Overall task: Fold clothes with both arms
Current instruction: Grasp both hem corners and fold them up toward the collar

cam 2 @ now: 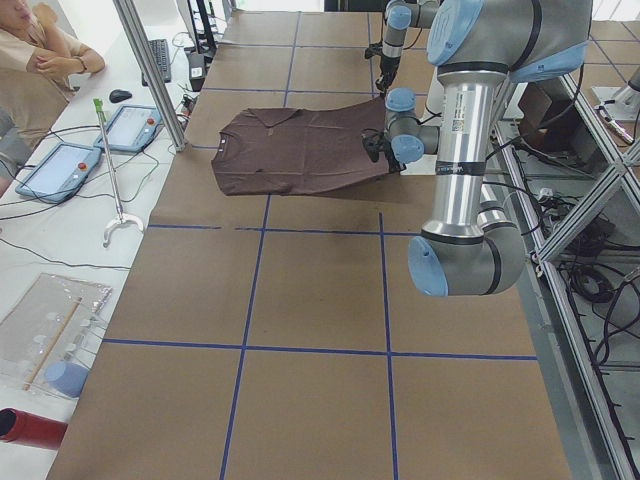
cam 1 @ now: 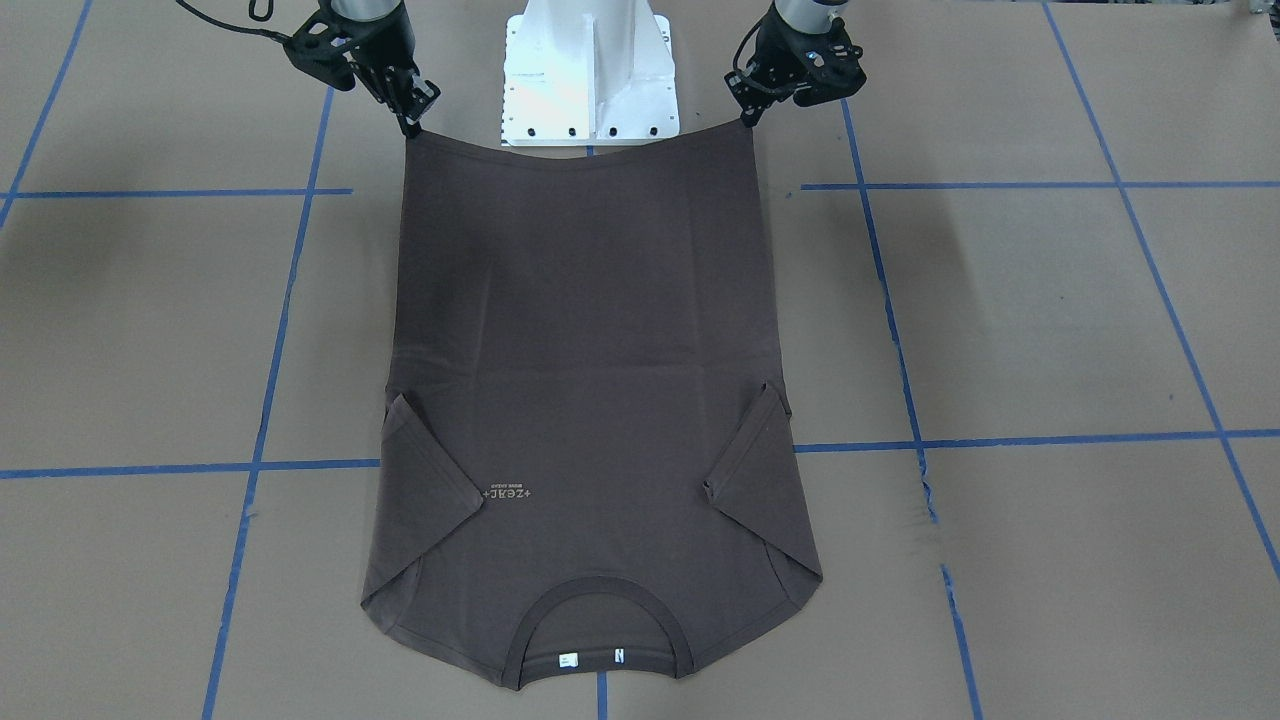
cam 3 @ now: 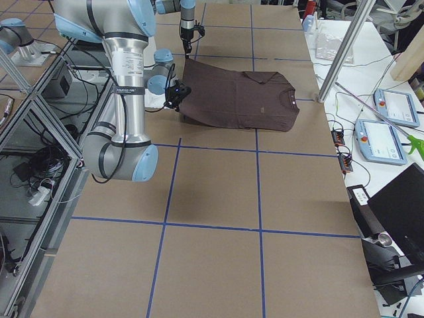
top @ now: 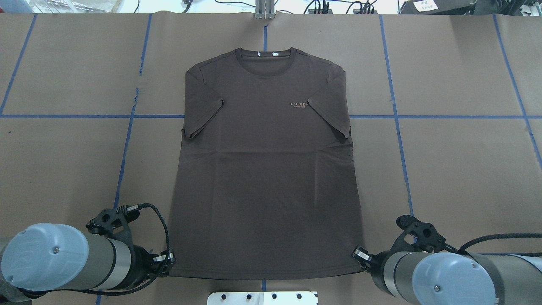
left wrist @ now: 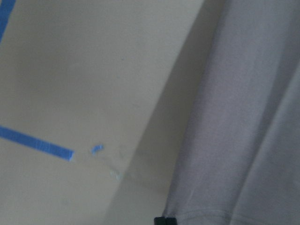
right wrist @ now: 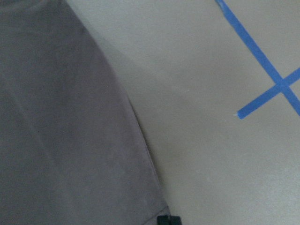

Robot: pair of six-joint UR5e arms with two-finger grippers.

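In the front-facing view, the T-shirt [cam 1: 590, 380] lies chest up on the brown tabletop [cam 1: 1050, 320]. Its hem points toward the white pedestal base [cam 1: 590, 70] and its collar [cam 1: 598, 588] is at the end farthest from the base. Both sleeves are folded in over the chest. The right claw [cam 1: 410, 125] and the left claw [cam 1: 748, 118] flank the base, each pinched closed on one hem corner, and the hem sags a little between them.

From overhead, the shirt stretches straight away from the base, with the left claw [top: 169, 259] and the right claw [top: 357, 254] at the two hem corners.

In both side views, the hem end nearest the base is raised off the tabletop over a shadow, while the collar end rests flat.

Each wrist view shows a hem corner meeting a black fingertip [left wrist: 165, 220] at the bottom edge of the frame. Bare tabletop and blue tape [right wrist: 262, 61] lie beside the cloth.
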